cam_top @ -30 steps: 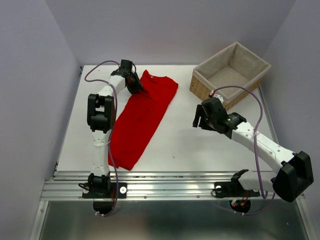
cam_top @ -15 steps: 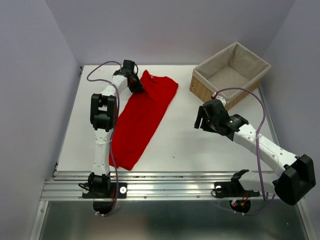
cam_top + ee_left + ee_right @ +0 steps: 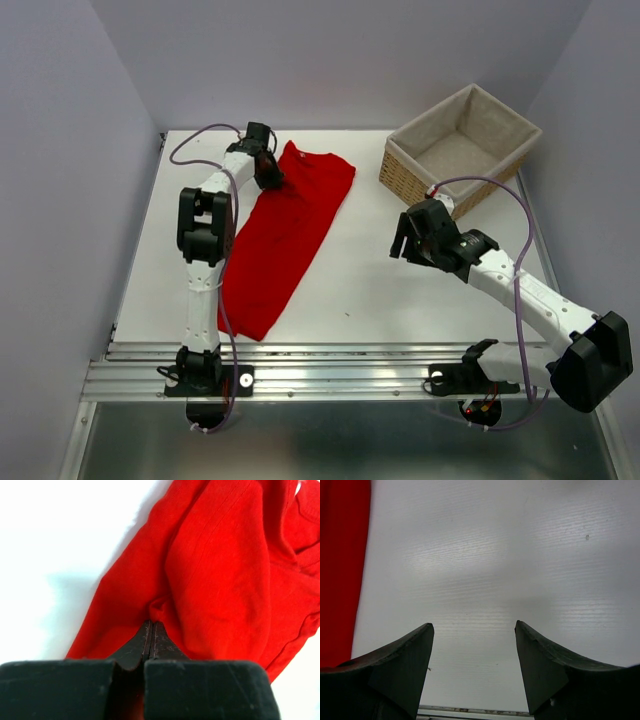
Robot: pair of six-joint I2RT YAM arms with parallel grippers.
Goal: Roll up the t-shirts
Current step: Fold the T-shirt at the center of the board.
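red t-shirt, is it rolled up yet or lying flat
Not rolled: the red t-shirt lies flat as a long narrow strip on the table. The left gripper is shut on cloth near its far end.

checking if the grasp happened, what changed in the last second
The left tool closed its jaws onto the far left edge of the red t-shirt, pinching a fold of cloth. The right tool stayed open over the table, barely shifting; the t-shirt's lay and the basket are unchanged.
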